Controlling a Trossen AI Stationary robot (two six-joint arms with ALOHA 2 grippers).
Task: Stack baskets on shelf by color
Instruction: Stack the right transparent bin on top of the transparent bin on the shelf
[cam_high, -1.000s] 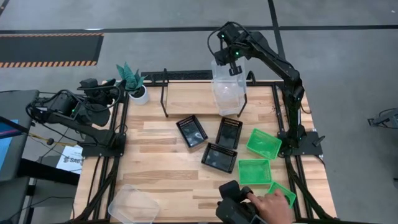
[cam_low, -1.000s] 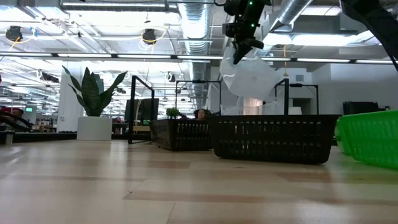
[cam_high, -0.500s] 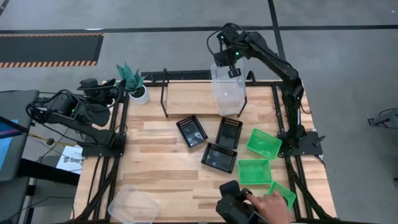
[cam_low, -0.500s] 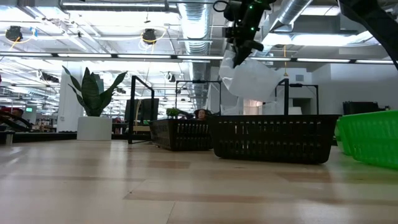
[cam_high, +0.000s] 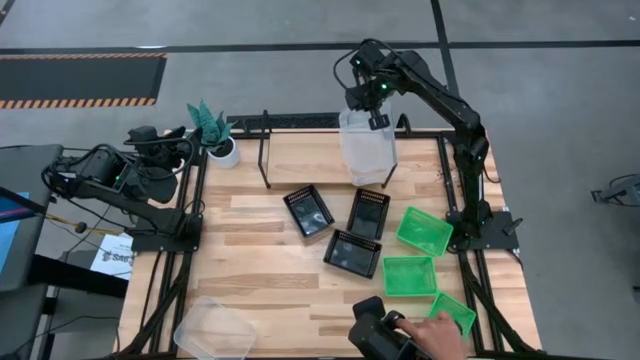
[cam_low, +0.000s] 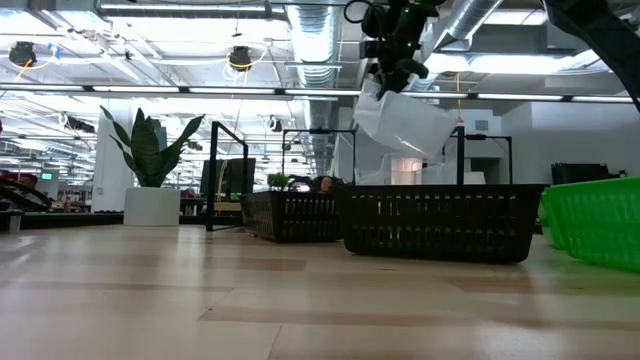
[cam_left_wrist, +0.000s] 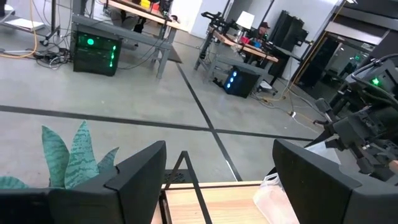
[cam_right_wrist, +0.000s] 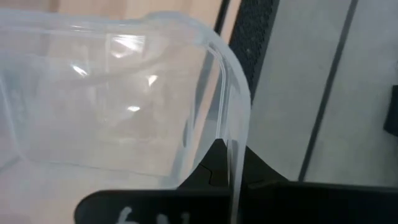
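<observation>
Clear plastic is what the right gripper (cam_high: 373, 112) is carrying: its jaws are clenched on the rim of a translucent basket (cam_high: 366, 150), which hangs tilted in the air over the right end of the shelf (cam_high: 310, 150), not yet resting on the board. To place it well, I judge the arm should level the basket first, so its bottom meets the shelf flat, then lower it slowly between the black hoops of the shelf and let go only once it sits still. Leaving room along the shelf for the other colours would help. Three black baskets (cam_high: 351, 253) and three green baskets (cam_high: 409, 276) lie on the table in front of the shelf, and another clear basket (cam_high: 214, 329) lies far from the shelf at the near left corner. The left gripper (cam_high: 178, 148) waits with jaws released, left of the shelf beside a plant pot (cam_high: 224, 152)
</observation>
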